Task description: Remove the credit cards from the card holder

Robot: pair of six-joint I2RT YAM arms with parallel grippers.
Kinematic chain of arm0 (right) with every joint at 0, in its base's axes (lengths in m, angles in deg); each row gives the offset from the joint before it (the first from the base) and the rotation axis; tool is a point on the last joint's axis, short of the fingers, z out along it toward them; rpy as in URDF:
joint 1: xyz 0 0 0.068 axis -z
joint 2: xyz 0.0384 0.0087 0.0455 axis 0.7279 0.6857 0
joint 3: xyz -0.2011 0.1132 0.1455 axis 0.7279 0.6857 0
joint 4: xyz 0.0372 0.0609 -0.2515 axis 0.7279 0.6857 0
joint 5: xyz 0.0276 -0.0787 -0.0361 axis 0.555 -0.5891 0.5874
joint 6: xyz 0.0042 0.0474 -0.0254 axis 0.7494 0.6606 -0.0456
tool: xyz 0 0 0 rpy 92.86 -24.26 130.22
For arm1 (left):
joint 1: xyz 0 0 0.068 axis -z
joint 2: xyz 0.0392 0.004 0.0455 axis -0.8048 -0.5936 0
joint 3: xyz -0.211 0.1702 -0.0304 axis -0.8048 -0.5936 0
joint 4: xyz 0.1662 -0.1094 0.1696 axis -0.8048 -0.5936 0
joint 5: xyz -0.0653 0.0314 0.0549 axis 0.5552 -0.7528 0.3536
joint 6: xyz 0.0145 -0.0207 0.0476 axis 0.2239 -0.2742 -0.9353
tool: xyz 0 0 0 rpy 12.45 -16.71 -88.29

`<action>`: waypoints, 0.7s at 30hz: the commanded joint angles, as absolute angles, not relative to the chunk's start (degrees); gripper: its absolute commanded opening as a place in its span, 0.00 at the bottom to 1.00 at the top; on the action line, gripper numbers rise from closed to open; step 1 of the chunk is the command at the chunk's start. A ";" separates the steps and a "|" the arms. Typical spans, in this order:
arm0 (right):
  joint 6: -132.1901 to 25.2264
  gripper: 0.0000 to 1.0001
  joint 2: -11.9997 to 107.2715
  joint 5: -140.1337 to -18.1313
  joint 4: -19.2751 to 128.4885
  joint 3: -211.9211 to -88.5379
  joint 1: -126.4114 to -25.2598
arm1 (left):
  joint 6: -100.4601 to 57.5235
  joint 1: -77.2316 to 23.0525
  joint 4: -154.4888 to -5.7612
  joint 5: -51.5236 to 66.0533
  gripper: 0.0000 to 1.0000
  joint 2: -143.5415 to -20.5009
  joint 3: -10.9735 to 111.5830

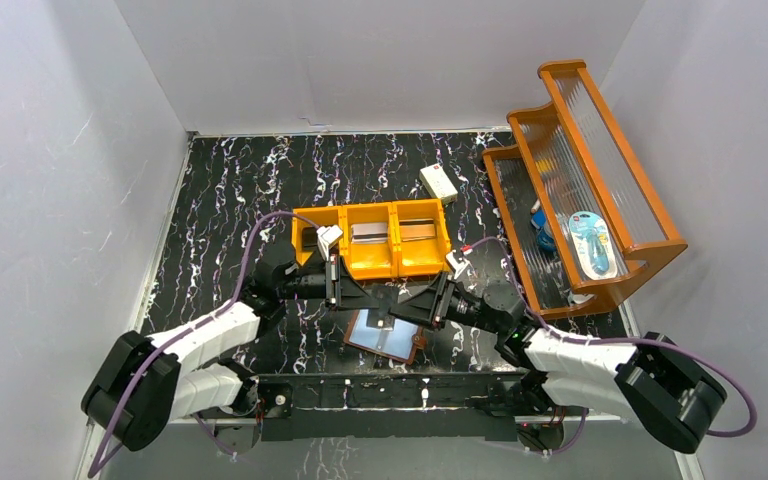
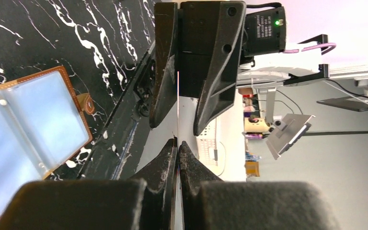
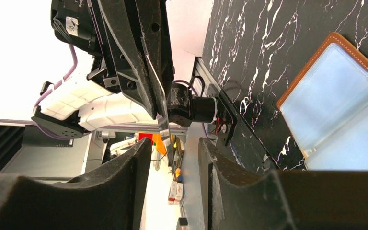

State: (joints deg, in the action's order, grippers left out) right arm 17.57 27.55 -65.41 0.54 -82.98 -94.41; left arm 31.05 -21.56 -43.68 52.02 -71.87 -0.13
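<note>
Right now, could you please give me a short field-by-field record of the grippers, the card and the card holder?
left gripper: shut on the credit card, which shows edge-on
right gripper: open, one finger on each side of the same card
card holder: lying open on the table below both grippers, pale inner faces up
orange tray: on the table behind the grippers

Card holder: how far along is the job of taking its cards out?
Done: the card holder lies open; flat grey pieces, probably cards, sit in the orange tray. In hand: the left gripper pinches one card edge-on; the right gripper stands open. Left: setting it down.
</note>
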 commanded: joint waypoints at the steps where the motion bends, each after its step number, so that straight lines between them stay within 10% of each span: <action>1: 15.64 0.51 22.84 -69.07 6.38 -83.25 -94.51 | 22.64 -21.58 -55.42 50.25 0.00 -68.36 4.57; 21: 8.88 0.52 29.07 -73.39 41.18 -96.70 -94.61 | -8.68 -21.54 -103.85 16.95 0.00 -63.14 23.50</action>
State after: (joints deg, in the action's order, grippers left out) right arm 10.27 27.48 -71.81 35.38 -93.36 -94.41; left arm -0.78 -21.54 -95.07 25.09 -64.55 18.91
